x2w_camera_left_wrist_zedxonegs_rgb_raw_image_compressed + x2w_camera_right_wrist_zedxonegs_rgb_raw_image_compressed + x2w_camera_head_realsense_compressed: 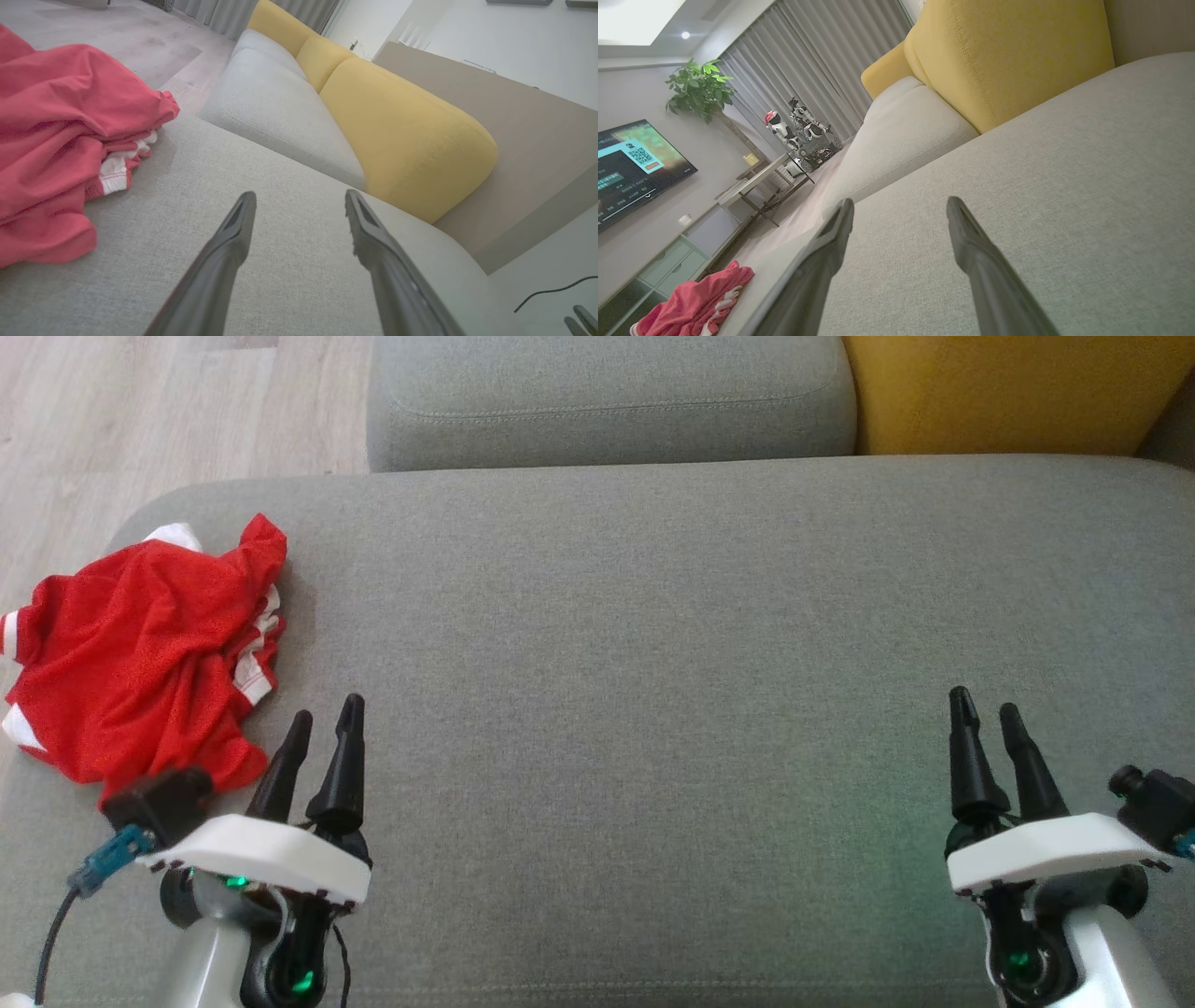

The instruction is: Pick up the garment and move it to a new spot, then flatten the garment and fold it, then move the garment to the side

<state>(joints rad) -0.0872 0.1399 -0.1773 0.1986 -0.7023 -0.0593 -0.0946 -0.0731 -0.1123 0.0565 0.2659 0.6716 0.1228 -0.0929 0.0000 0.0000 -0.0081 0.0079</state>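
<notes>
Red, finely knit fabric with white trim, the garment (pixel 140 653), lies crumpled at about 9 o'clock in my head view, at the rounded left end of the grey sofa seat (pixel 653 644). My left gripper (pixel 327 709) sits at 7 o'clock with its fingers spread wide and empty, close to the cloth but apart from it. The right gripper (pixel 983 702) sits at 5 o'clock, also spread and empty, well away from the garment.

From the left wrist the garment (pixel 51 154) bulks at 9 o'clock in soft rolled folds, a white-edged hem tucked underneath. The left gripper (pixel 300 195) points over coarse woven upholstery towards a plump yellow cushion (pixel 406 140).

The right wrist view adds the room — a lit television (pixel 635 163) at 9 o'clock, a leafy plant (pixel 698 88), pleated grey curtains (pixel 822 70). Here the garment (pixel 691 308) is a small heap at 8 o'clock, far from the right gripper (pixel 900 201).
</notes>
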